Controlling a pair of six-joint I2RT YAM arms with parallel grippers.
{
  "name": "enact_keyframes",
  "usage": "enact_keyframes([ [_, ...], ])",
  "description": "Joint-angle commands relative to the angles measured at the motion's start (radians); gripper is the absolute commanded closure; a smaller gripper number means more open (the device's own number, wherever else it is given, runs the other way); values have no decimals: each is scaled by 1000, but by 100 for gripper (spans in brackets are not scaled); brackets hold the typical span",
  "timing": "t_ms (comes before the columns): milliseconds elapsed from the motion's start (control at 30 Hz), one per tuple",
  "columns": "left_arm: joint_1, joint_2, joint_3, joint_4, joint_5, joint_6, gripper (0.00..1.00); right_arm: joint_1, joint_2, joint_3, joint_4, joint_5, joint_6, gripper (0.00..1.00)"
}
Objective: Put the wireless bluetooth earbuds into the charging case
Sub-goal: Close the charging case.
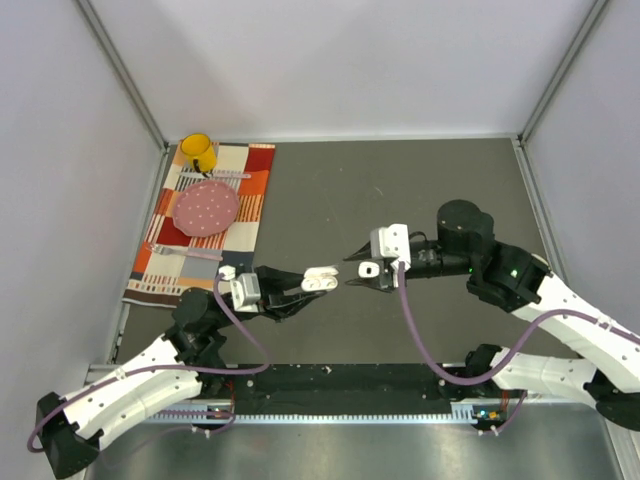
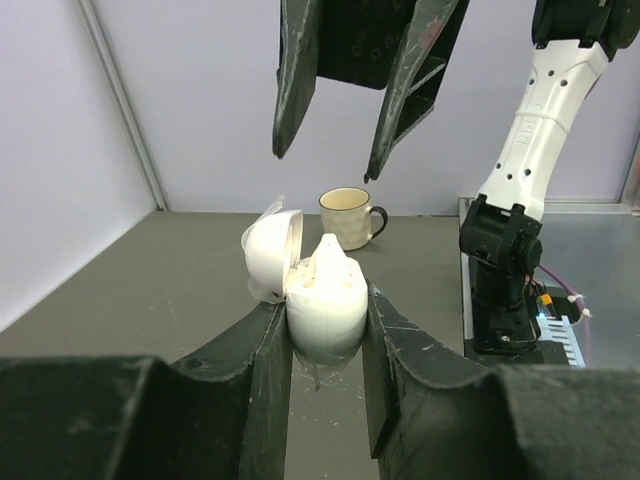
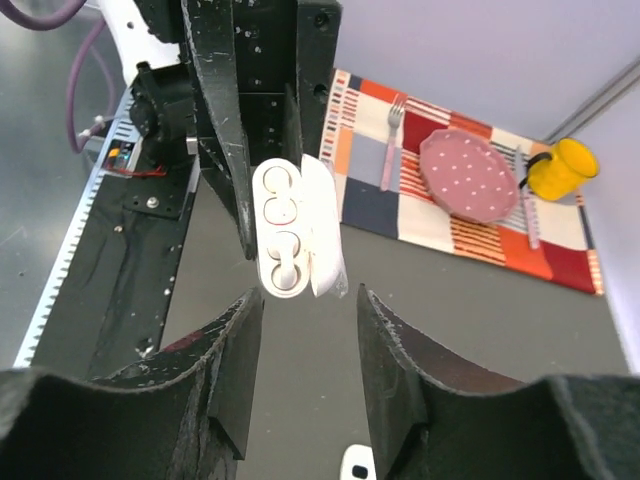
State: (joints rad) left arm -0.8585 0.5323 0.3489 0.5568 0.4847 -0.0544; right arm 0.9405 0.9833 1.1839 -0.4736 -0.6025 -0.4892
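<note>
Left pincer pinches the open charging case; right pincer stands spread and empty just in front of it.
The left fingers press both flanks of the case body, its lid swung back to one side. The left arm reaches, raised, from its near corner toward mid-counter. The right arm bends in from the right, wrist turned so its tips face the case's open side, close but apart. White rounded pieces in the wells look like the wireless bluetooth earbuds, though that is hard to confirm. Beyond lies a striped placemat with a fork, pink plate and yellow mug.
</note>
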Motion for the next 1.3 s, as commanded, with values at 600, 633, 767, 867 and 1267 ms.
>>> enact_keyframes([
  [600,-2,-18,42,3,-24,11,100,-118,84,54,168,649,793,2],
  [633,-4,-17,44,3,-24,10,100,-118,92,59,170,627,835,2],
  [767,-2,-14,45,5,-20,5,100,-118,123,57,194,586,935,2],
  [867,-4,-15,42,9,-17,2,100,-118,150,56,197,567,971,3],
  [1267,-4,0,44,25,-27,2,100,-86,206,25,225,477,1015,11],
])
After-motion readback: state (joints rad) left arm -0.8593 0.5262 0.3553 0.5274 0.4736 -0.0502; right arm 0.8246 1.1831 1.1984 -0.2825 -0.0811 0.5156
